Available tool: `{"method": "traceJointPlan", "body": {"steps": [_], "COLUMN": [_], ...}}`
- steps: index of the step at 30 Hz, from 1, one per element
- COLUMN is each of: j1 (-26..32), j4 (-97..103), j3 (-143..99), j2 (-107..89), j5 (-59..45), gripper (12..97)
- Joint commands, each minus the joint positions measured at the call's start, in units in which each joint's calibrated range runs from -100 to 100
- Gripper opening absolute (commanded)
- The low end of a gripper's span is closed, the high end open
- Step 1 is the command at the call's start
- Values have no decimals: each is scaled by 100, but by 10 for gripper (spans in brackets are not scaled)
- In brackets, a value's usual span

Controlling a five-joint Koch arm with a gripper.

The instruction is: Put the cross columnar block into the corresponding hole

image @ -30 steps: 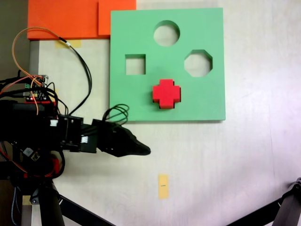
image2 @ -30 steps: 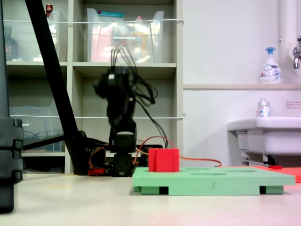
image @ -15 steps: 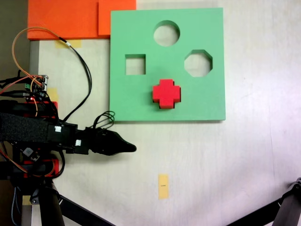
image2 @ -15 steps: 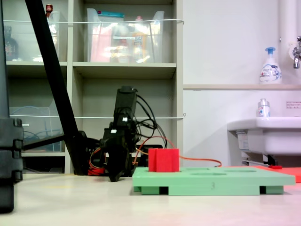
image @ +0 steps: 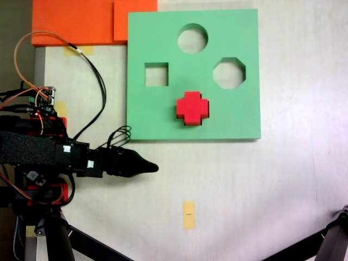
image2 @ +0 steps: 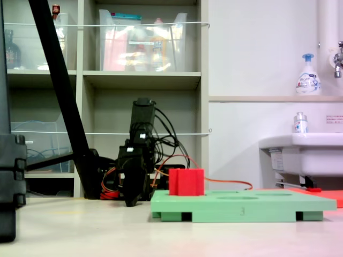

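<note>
The red cross columnar block [image: 192,107] stands in the plus-shaped hole of the green foam board [image: 239,117], its top rising above the board's surface [image2: 186,182]. The board [image2: 257,206] also has round, square and octagonal cutouts, all unfilled. My gripper [image: 153,167] rests low over the table, below and left of the board in the top-down fixed view, apart from the block. Its jaws are partly open with nothing held. In the side fixed view the gripper [image2: 130,202] points down at the table left of the board.
Orange foam slabs [image: 81,22] lie at the top left corner. A small yellow tape strip [image: 188,215] marks the table below the board. Cables and the arm's base [image: 32,141] crowd the left edge. A black tripod leg [image: 326,242] enters at the bottom right.
The arm pulled back left and lowered toward the table a second ago. Over the last half second it barely moved. The red block stayed in its hole.
</note>
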Motion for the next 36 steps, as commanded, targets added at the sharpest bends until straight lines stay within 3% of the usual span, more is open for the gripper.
{"method": "traceJointPlan", "body": {"steps": [1, 9, 14, 36], "j1": [63, 322, 308, 308], "j4": [-403, -394, -336, -336], "j3": [-186, -186, -186, -186], "j2": [-41, -41, -41, -41], "j5": [-29, -29, -29, -29], "gripper": [478, 461, 499, 501]}}
